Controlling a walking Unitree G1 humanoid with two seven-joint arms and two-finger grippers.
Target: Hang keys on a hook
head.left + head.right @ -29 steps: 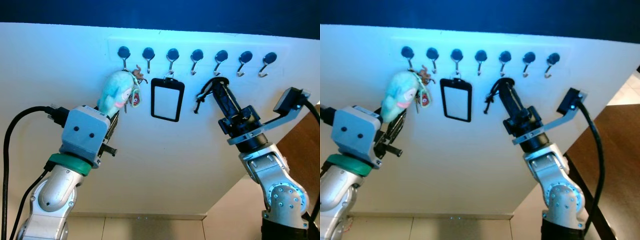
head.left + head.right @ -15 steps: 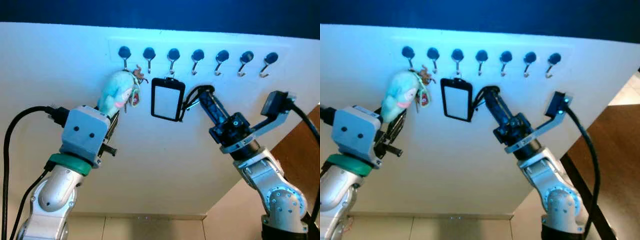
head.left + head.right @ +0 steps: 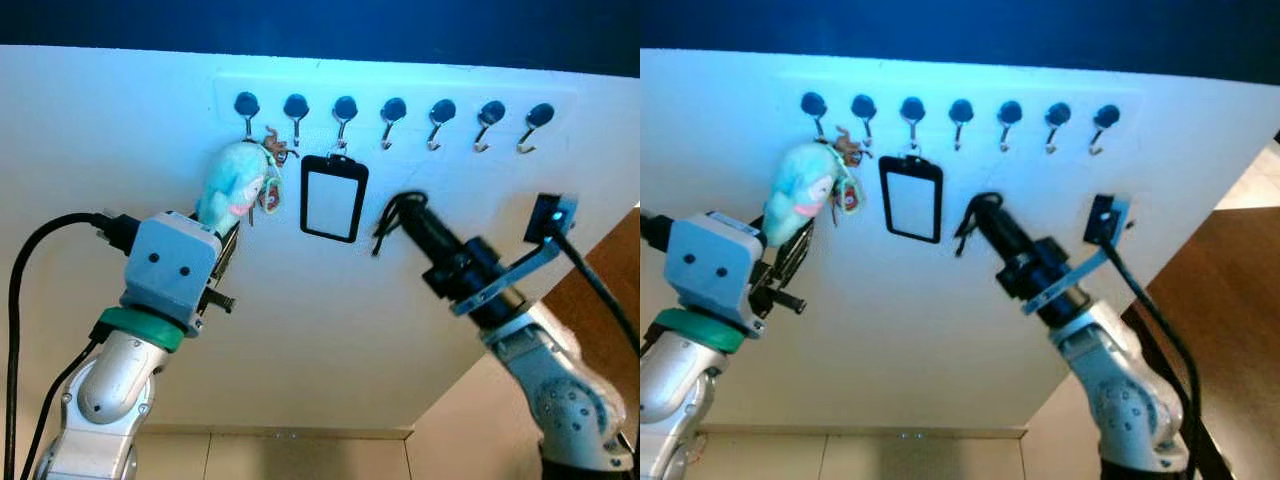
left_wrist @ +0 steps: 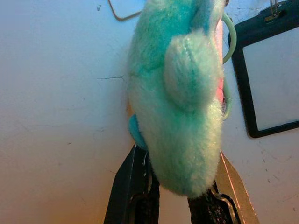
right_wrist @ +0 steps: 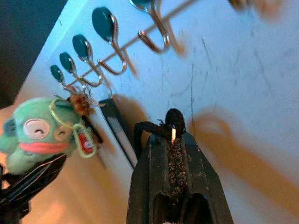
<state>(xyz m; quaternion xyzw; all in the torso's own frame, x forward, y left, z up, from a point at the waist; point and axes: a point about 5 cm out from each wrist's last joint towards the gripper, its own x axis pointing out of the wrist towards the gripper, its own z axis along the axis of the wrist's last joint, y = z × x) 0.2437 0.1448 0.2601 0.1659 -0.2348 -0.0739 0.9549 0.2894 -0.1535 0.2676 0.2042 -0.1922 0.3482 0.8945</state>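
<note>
From the head views, the right gripper [image 3: 408,212] holds a black cord loop [image 3: 388,215] below the hooks [image 3: 392,115], so it should rise until the loop clears a free hook (probably the fourth). The right wrist view shows its jaws clamped on the cord; the left wrist view shows the left gripper [image 4: 175,196] closed on the plush keychain [image 4: 180,93] by the badge holder [image 4: 266,84].

cool bluish glare along the top of the white board [image 3: 300,330], hooks [image 5: 154,32] blurred up close

A fluffy turquoise plush toy [image 4: 180,93] sits gripped between the left pincer's [image 4: 175,205] black fingers [image 4: 128,186]. Beside it, a black-framed badge holder [image 4: 271,79] lies against a white wall [image 4: 56,116].
</note>
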